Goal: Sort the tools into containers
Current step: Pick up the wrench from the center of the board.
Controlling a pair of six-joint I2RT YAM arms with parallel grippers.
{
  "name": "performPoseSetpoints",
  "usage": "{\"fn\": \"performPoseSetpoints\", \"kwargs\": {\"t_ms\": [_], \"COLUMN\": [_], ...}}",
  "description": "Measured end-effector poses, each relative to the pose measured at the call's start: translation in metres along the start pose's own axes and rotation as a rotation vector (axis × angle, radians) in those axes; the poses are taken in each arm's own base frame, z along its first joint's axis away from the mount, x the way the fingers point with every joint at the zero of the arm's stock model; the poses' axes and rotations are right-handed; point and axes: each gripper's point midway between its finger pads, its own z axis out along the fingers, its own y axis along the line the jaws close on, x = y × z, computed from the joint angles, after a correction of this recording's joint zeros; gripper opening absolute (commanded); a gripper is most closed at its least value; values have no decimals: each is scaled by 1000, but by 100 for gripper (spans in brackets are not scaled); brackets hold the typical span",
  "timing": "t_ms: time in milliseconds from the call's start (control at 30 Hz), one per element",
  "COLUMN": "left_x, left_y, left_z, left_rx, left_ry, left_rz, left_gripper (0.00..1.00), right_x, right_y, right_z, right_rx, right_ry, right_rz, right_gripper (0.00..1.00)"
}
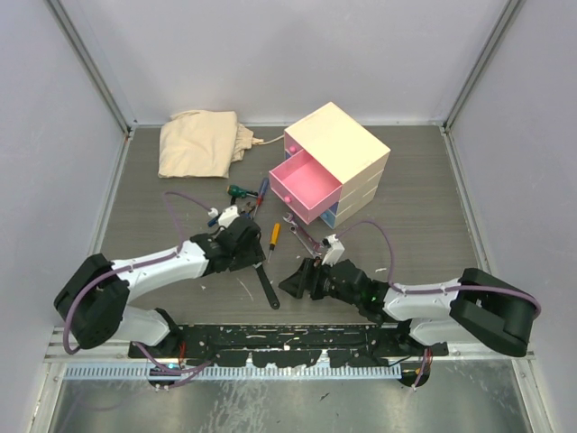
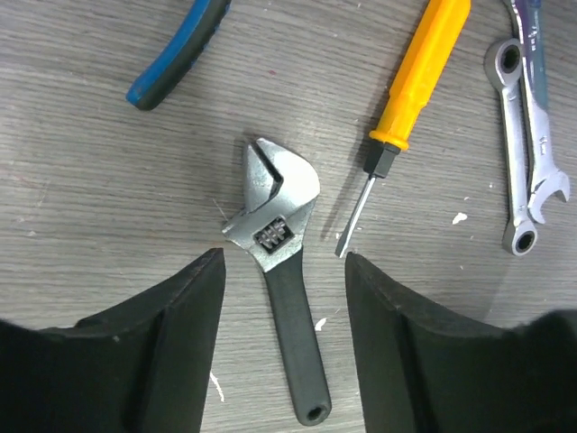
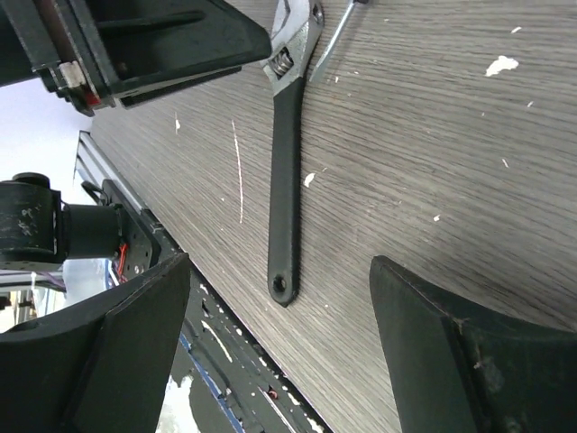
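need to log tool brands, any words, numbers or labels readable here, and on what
No text can be read in any view.
silver spanners: faint marks on one shank, too small and blurred to read.
adjustable wrench, orange-handled screwdriver, drawer chest: no lettering shows.

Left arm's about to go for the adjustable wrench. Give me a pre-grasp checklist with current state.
1. Left gripper open, one finger on each side of the adjustable wrench handle: ok.
2. Grasp path clear of neighbours: not ok. The orange screwdriver tip lies right beside one finger and may get nudged.
3. Height of the left gripper above the table: cannot tell.
4. Right gripper out of the way: cannot tell. It is open and sits near the wrench's handle end.
5. Pink drawer open to receive the tool: ok.
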Motion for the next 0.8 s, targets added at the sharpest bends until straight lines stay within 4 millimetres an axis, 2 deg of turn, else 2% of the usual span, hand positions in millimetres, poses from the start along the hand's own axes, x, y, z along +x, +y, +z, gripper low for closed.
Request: {"fn": "performPoseSetpoints", "kwargs": {"t_ms": [67,233,467,633,800], "left_x": [0,-9,-15,-8,0], "left_y": [3,0,-1,5,13], "left_z": [0,2,10,20,29], "left_rx": [-27,-99,-208,-297,-358], "left_ry": [5,-3,-9,21,39], "left_rz": [-1,-43,-122,-148,-161], "left_gripper": [73,77,77,77,72], "right_x": [-2,-12,-21,-20,-17], "right_y": [2,11,6,-3,-10], "right_z": [0,-10,-28,-33,-35], "right_rx": [-8,-39,-36,-4,22], "right_ry": [-5,-51,-105,-112,-103], "right_rz": [0,3,8,6,4], "right_gripper": [85,85,85,85,85]}}
